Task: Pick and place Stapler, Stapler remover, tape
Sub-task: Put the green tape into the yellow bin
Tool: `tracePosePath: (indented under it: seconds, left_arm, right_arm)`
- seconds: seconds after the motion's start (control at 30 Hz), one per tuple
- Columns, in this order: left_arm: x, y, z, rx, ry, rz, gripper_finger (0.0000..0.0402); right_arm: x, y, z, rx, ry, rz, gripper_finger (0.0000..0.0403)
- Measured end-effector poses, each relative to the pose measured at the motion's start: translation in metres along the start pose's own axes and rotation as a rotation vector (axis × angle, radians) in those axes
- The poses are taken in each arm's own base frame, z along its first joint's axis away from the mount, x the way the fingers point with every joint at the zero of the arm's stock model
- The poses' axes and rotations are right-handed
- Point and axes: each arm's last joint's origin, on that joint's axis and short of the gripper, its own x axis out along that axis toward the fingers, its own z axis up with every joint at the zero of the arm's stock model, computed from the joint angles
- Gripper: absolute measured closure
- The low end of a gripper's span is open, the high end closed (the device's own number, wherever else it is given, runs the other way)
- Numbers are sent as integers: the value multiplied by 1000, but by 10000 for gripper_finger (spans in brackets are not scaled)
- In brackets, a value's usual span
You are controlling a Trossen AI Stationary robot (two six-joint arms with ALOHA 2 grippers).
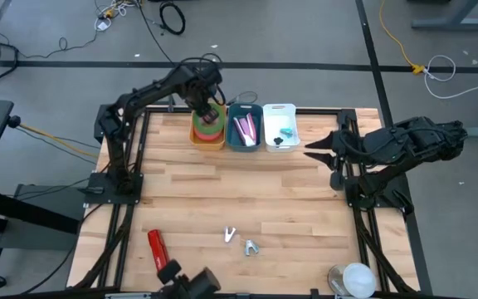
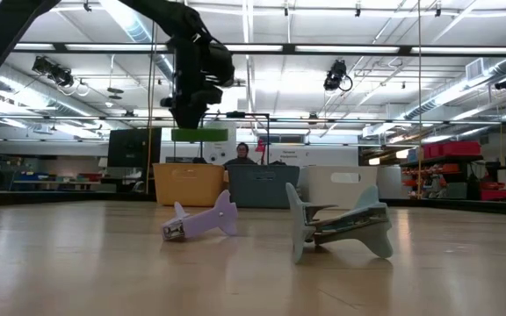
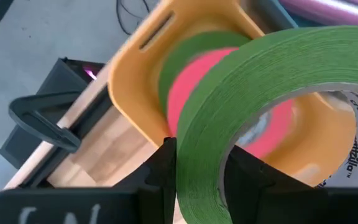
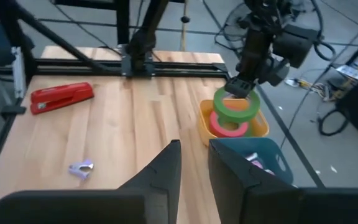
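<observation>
My left gripper [image 1: 203, 106] hangs over the yellow bin [image 1: 196, 133] at the table's far edge, shut on a green tape roll [image 3: 272, 68]. Inside the bin lie a pinkish-red roll [image 4: 227, 129] and another green roll [image 3: 191, 53]. The red stapler [image 1: 157, 246] lies flat near the table's near left corner. Two staple removers rest on the wood near the front, one purple [image 2: 205, 219] and one grey-green [image 2: 341, 228]. My right gripper [image 1: 312, 150] waits high at the table's right, slightly open, with nothing between its fingers. My left gripper pinches the green roll's wall [image 3: 197, 180], one finger [image 3: 247, 177] inside the ring's open centre and one [image 3: 157, 171] outside. The fingers point down from above. The roll hangs about level below them [image 2: 198, 134], lifted clear above the yellow bin.
A teal bin [image 1: 244, 143] with pink things and a white bin [image 1: 279, 108] stand to the right of the yellow one. A white round object [image 1: 357, 276] sits at the near right corner. A person [image 2: 241, 154] shows beyond the table's far edge.
</observation>
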Motion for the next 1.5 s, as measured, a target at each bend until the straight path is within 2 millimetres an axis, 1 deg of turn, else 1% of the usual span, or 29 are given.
tracePosePath:
  seconds: [0.2,0.37,0.5,0.77,0.93,1.2,1.3,1.5]
  left_arm:
    - [5,15,4,-31,-25,-5,297]
    - [18,20,4,-50,-30,-27,296]
    - [25,21,5,-59,-54,-25,296]
    - [25,23,13,-78,-139,-24,296]
    - [29,25,13,-91,-121,-20,296]
    - [48,23,17,-110,-74,-27,296]
    - [54,22,17,-109,-58,-30,296]
    - [55,22,18,-108,-59,-27,296]
  right_arm:
    - [2,-6,1,39,0,-53,321]
    - [4,-10,1,62,2,-77,321]
    - [5,-12,1,67,3,-87,321]
    - [10,-12,2,72,14,-98,321]
    - [16,-8,2,68,30,-100,321]
    - [27,-3,3,54,50,-100,321]
    - [28,-2,3,54,50,-99,321]
    - [28,-2,4,59,41,-94,321]
